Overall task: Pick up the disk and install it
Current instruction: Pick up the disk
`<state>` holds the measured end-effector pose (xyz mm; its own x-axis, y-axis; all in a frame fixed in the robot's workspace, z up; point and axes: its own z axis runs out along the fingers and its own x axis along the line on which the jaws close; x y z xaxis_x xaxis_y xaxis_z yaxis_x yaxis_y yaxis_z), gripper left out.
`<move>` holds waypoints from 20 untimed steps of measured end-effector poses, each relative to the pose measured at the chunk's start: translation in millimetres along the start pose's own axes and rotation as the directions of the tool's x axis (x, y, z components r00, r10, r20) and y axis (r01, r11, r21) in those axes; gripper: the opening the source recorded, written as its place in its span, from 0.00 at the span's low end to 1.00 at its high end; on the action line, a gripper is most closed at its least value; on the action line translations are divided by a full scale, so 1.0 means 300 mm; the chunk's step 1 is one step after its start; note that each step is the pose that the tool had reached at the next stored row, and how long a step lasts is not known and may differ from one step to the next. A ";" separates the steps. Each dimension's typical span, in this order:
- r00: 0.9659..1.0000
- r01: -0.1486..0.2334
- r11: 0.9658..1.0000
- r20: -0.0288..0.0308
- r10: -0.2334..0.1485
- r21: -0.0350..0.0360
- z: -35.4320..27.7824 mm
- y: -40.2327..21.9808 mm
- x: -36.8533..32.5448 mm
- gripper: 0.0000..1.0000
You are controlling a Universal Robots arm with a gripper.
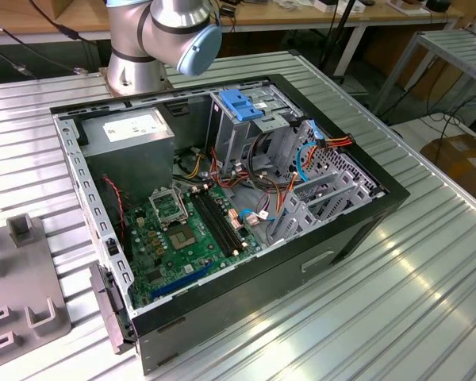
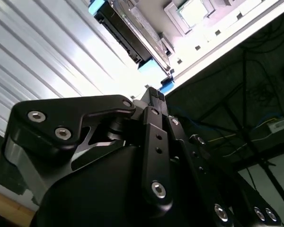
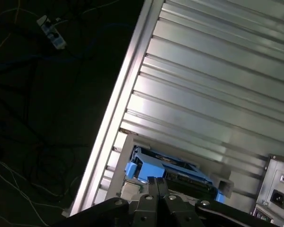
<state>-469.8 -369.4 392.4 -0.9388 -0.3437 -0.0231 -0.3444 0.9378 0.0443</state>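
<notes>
The disk (image 3: 173,171) sits in a grey holder on the ribbed metal table, near its edge. It is a dark flat drive (image 2: 125,33) framed by a blue plastic bracket, seen edge-on in the second wrist view. My gripper (image 3: 156,183) is just short of the disk's near blue corner, and its two black fingertips (image 2: 154,94) are pressed together with nothing between them. Whether they touch the bracket I cannot tell. The open computer case (image 1: 357,230) shows in the exterior view, with its metal drive cage (image 1: 250,119) at the back.
Beside the disk the table edge (image 3: 128,90) drops to a dark floor with cables. A grey box with a power socket (image 3: 280,191) stands close by. Inside the case are a power supply (image 1: 131,131), a green motherboard (image 1: 182,230) and loose cables. Grey fixtures (image 1: 20,278) sit at the exterior view's left.
</notes>
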 end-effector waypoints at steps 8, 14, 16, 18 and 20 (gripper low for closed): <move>0.988 0.157 0.988 -0.007 -0.157 -0.004 0.000 0.000 0.000 0.11; 0.970 0.242 0.970 -0.010 -0.242 -0.007 0.000 0.000 0.000 0.11; 0.956 0.293 0.956 -0.012 -0.293 -0.009 0.000 0.000 0.000 0.11; 0.933 0.360 0.933 -0.014 -0.360 -0.011 0.000 0.000 0.000 0.11; 0.915 0.402 0.915 -0.016 -0.402 -0.013 0.001 0.000 0.000 0.11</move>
<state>-469.8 -369.4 392.1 -0.7208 -0.6928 -0.0231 -0.6930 0.7196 0.0442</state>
